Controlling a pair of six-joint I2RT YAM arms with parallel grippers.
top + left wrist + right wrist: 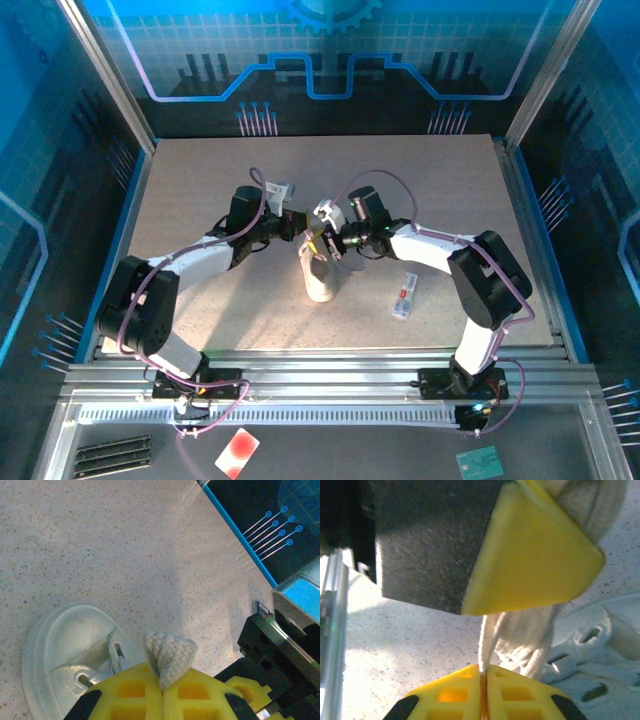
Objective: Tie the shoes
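The white sneaker (319, 279) stands near the table's middle, heel toward the arms' bases. Both grippers meet just above its far end. My left gripper (162, 687) is shut on a folded loop of white lace (170, 654), with the shoe's toe (60, 645) below and to its left. My right gripper (483, 670) is shut on a thin strand of lace (489, 637) that rises behind the left gripper's yellow finger (535, 565). More lace and the eyelets (592, 647) lie to the right. In the top view the left gripper (304, 231) and right gripper (322, 241) almost touch.
A small flat white item with red marks (404, 296) lies on the table to the shoe's right. The blue-edged enclosure wall (235, 535) runs along the table's side. A red-and-white card (237, 452) and a green card (480, 463) sit on the front ledge.
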